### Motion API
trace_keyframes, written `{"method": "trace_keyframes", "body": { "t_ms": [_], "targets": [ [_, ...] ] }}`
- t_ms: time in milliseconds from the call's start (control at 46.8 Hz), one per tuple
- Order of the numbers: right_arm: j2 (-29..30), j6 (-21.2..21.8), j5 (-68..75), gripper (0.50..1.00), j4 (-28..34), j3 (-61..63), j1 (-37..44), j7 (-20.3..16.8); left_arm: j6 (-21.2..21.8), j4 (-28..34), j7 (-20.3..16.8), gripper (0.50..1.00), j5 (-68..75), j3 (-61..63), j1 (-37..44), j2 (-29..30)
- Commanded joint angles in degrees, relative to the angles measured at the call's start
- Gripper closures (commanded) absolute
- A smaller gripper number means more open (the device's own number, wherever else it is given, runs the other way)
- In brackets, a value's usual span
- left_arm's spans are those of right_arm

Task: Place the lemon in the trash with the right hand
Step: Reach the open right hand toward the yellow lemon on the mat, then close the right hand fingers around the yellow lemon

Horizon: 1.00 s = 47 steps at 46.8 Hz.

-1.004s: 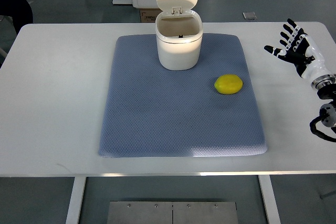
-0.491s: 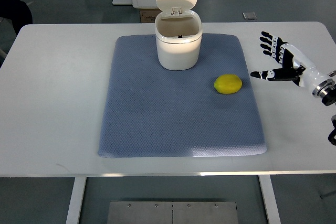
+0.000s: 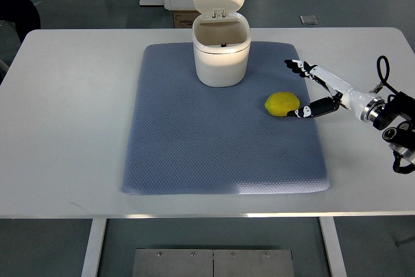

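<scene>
A yellow lemon [image 3: 282, 104] lies on the right part of the blue-grey mat [image 3: 220, 154]. At the mat's far middle stands a white trash bin [image 3: 221, 56] with its lid tipped up and its mouth showing. My right hand [image 3: 305, 92] reaches in from the right edge, open, fingers spread. Its thumb tip sits just right of the lemon, nearly touching it, and the other fingers stretch out above and to the lemon's right. Nothing is held. The left arm does not show.
The mat lies on a white table [image 3: 71, 128]. Beyond the table's far edge are white furniture bases, a cardboard box [image 3: 183, 19] and a small grey plate [image 3: 308, 19] on the floor. A dark shape [image 3: 16, 11] sits at the far left.
My right hand has moved left from the table's right edge onto the mat, turning edge-on and closing in on the lemon. Lemon and bin have stayed put.
</scene>
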Motion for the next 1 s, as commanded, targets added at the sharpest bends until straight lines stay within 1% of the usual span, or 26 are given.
{"method": "trace_keyframes", "body": {
  "t_ms": [0, 235, 406, 641, 726, 983],
  "targets": [
    [0.7, -0.2, 0.0, 0.561, 0.0, -1.6, 0.9, -0.1, 0.0, 0.0, 0.0, 0.500, 0.0, 0.0, 0.0, 0.0],
    [1.9, -0.4, 0.0, 0.561, -0.1, -4.7, 2.3, -1.1, 0.0, 0.0, 0.0, 0.500, 0.0, 0.0, 0.0, 0.0],
    [3.0, -2.3, 0.0, 0.561, -0.3, -5.3, 2.3, -2.5, 0.0, 0.0, 0.0, 0.500, 0.0, 0.0, 0.0, 0.0],
    [3.5, -2.5, 0.0, 0.563, -1.0, -6.1, 2.2, -3.0, 0.0, 0.0, 0.0, 0.500, 0.0, 0.0, 0.0, 0.0],
    [3.7, -3.9, 0.0, 0.563, -1.1, -7.4, 2.3, -3.1, 0.0, 0.0, 0.0, 0.500, 0.0, 0.0, 0.0, 0.0],
    [3.7, -4.8, 0.3, 0.588, -1.5, -9.3, 2.4, -3.1, 0.0, 0.0, 0.0, 0.500, 0.0, 0.0, 0.0, 0.0]
  ]
}}
